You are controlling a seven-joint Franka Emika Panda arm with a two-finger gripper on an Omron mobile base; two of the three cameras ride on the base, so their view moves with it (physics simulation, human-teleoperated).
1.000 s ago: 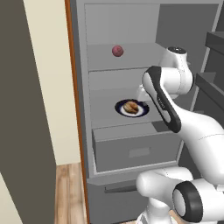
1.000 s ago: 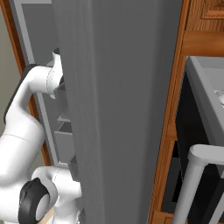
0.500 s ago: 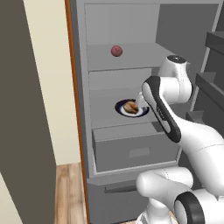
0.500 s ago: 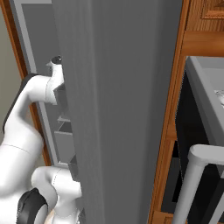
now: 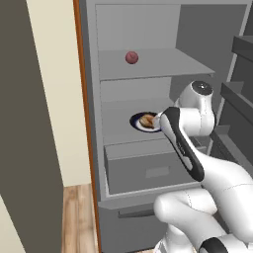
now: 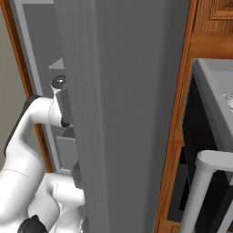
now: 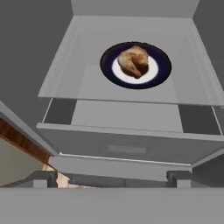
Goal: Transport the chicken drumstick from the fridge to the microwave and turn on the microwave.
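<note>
one plate sits on the middle shelf of the open fridge, dark-rimmed with a white centre, and the chicken drumstick lies right in the middle of it, golden-brown and lumpy. two grey tips of the gripper poke up at the bottom of the hand view with the jaws spread wide and nothing between them, hanging well short of the plate and above the drawer below that shelf. up on the shelf above, the left base view shows a small reddish ball, while the white arm reaches in toward the plate from the right.
</note>
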